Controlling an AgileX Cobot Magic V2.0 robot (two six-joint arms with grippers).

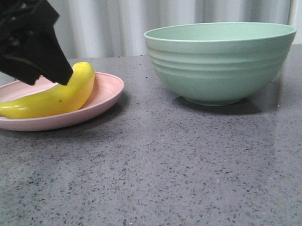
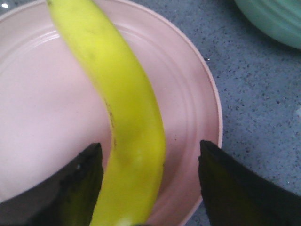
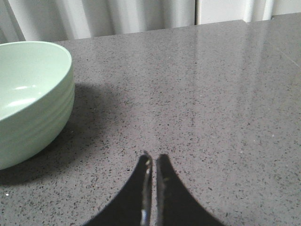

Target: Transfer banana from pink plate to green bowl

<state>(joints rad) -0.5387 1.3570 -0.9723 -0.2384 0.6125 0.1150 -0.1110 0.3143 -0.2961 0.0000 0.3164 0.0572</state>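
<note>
The left tool (image 2: 149, 162) straddles the banana (image 2: 123, 122) on the plate (image 2: 42, 108) near the surface's (image 1: 193, 166) left edge, jaws wide apart; the right tool (image 3: 154, 162) is closed.

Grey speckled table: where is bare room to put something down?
Bare grey speckled table runs across the whole near side, and between the shallow pink plate and the ribbed mint-green bowl. The plate is crowded: the glossy yellow banana lies there with the open left gripper straddling it.
</note>
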